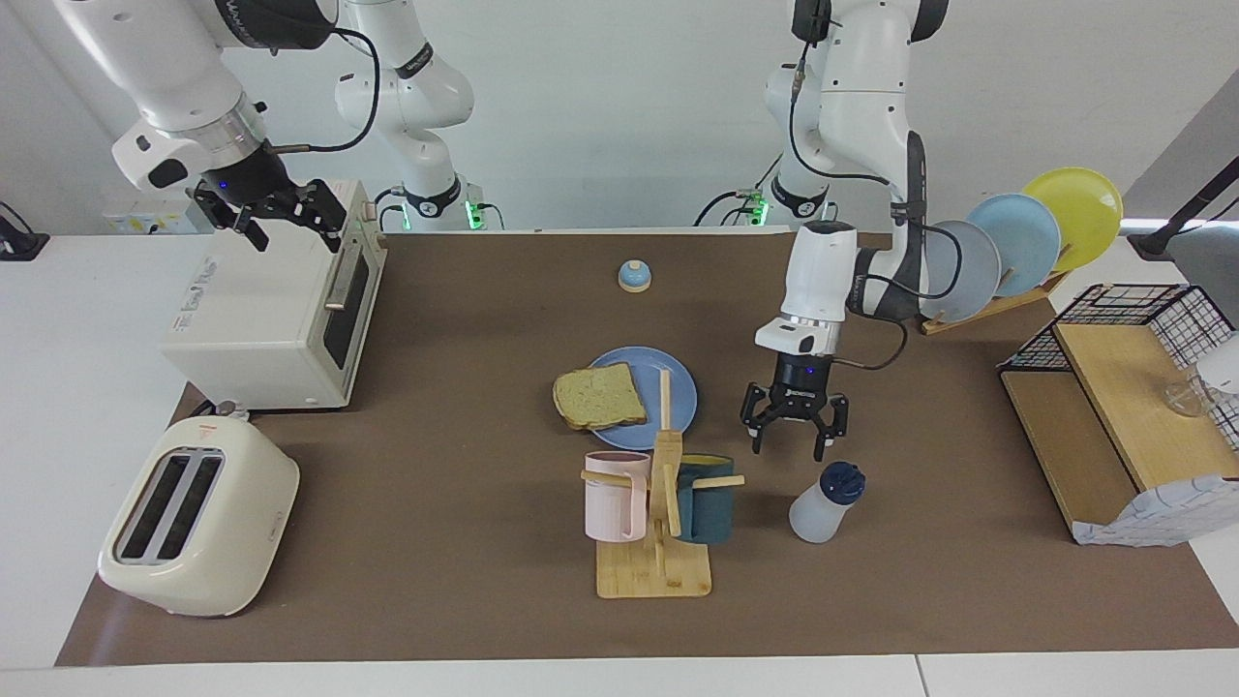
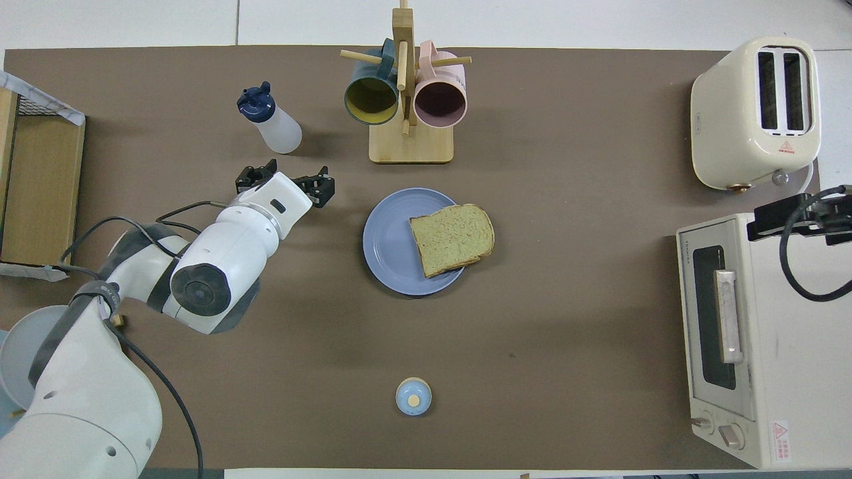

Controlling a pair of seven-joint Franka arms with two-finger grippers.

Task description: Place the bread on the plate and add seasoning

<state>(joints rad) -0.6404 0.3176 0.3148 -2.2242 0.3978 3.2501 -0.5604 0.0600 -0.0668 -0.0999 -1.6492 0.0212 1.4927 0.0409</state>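
On the plate (image 1: 678, 387) the bread (image 1: 600, 397) overhangs the rim toward the right arm's end. Seasoning bottle (image 1: 823, 503) stands beside the mug rack (image 1: 658, 503). Left gripper (image 1: 794, 440) hangs above the mat, empty, jaws wide; right gripper (image 1: 281, 215) waits over the oven (image 1: 271, 319), open. Risk: a nudge tips the bread off.

The mug rack (image 1: 664, 503) hides part of the plate (image 1: 682, 387) (facing view); the toaster oven (image 2: 752, 346) is cut off overhead.
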